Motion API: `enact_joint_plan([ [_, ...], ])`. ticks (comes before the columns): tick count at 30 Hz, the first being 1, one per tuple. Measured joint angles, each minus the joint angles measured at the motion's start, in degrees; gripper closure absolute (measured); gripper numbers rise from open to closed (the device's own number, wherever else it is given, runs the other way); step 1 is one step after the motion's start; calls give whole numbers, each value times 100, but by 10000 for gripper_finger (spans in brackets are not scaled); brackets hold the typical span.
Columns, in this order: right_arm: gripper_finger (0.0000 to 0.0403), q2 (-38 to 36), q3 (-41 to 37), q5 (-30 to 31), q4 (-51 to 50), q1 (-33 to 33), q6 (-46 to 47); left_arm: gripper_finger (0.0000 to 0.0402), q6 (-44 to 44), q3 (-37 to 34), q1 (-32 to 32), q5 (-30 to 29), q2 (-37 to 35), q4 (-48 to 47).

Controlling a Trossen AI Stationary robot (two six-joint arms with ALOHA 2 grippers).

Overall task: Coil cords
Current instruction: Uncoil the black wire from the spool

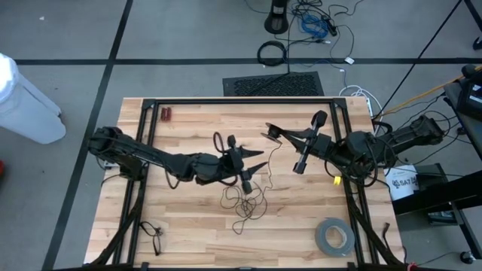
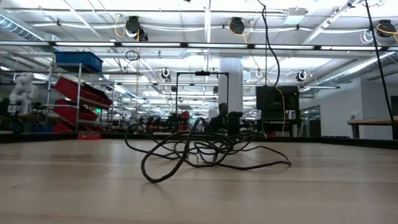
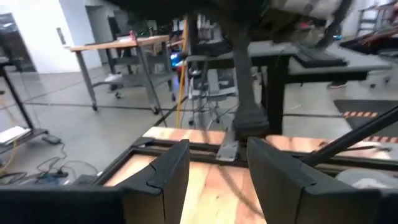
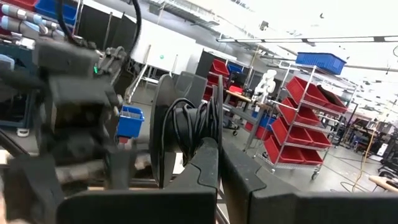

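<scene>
A big open workshop with red-bin shelving lies behind a pale wooden table [image 1: 196,218] framed in black rails. Both dark arms reach in over its middle. The left gripper [image 1: 252,160] hangs well above the table's centre, fingers spread and empty. The right gripper [image 1: 273,132], pointing across toward it, is pinched shut on a black spool with some turns of the cord [image 4: 189,127] wound on it. A strand runs down from there to the loose strands [image 1: 245,202], which sprawl on the wood below the left gripper. A grey tape roll [image 1: 334,236] sits near the front right corner. By my reading, coiling has only begun: most of the cord lies unwound.
</scene>
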Motion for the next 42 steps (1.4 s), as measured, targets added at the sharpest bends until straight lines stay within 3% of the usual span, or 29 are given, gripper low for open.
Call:
enact_joint_plan([
  [6, 403, 12, 0, -5, 62, -24, -30, 233, -289, -2, 29, 403, 315, 674],
  [29, 403, 45, 0, -8, 41, -61, -31, 236, -291, -2, 164, 94, 581, 766],
  [42, 403, 49, 0, -8, 41, -61, -26, 355, -98, -2, 167, 96, 634, 772],
])
